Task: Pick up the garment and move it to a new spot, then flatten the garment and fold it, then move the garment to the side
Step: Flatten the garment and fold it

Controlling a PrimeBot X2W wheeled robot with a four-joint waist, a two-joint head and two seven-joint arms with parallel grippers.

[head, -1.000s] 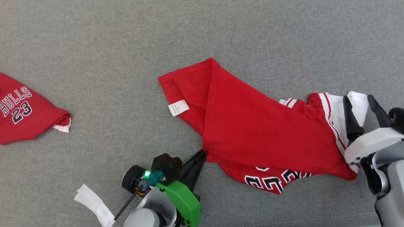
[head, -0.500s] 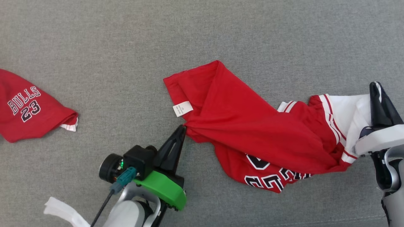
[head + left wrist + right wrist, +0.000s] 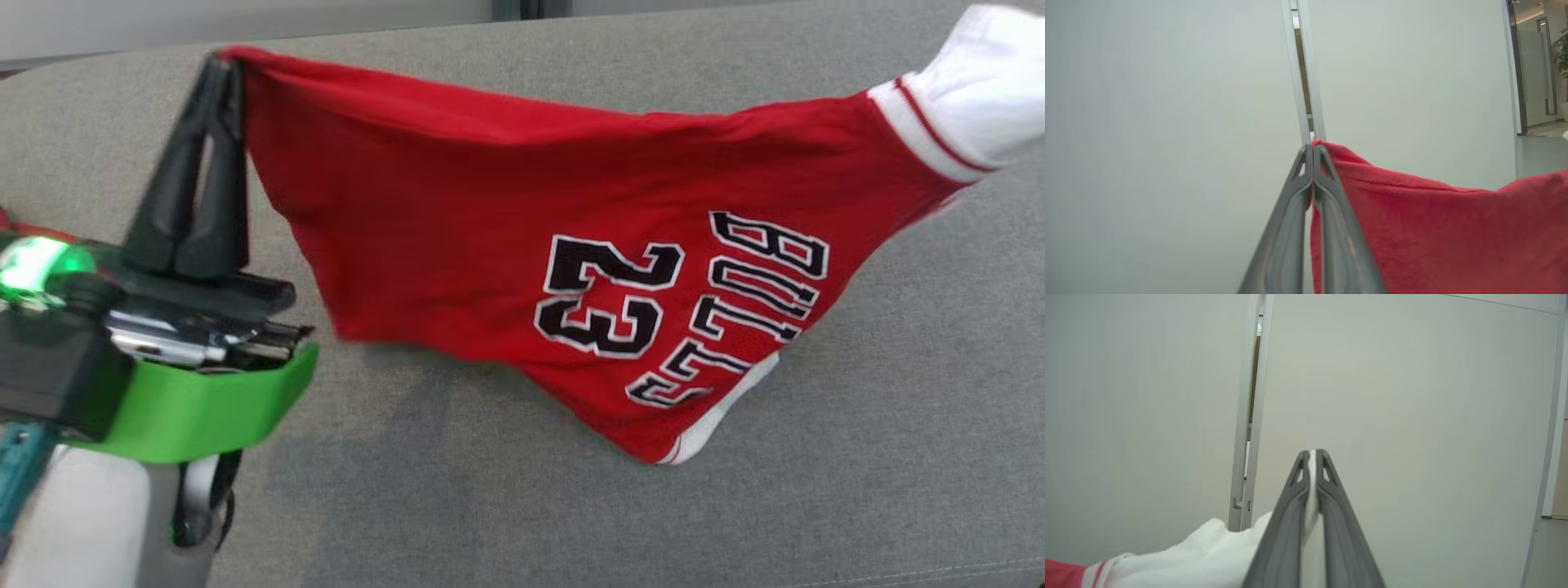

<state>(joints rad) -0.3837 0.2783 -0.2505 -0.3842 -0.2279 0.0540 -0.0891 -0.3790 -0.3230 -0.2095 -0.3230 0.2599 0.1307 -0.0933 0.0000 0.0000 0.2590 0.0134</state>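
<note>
Red jersey (image 3: 457, 204) hangs spread in the air in the head view, above a grey cloth surface (image 3: 898, 457), with "23" and "BULLS" turned sideways. Its top left corner is pinched in the left end effector (image 3: 222, 65), whose fingers press together on the cloth. Its white-trimmed end runs to the upper right corner. The lowest corner droops toward the surface; I cannot tell if it touches.

Left wrist view: the left end effector (image 3: 1312, 147) is clamped on the jersey's (image 3: 1433, 228) red edge, before a pale wall (image 3: 1167, 122).

Right wrist view: the right end effector (image 3: 1312, 453) is closed on a white fold of the jersey (image 3: 1208, 547), which trails off to the lower left.
</note>
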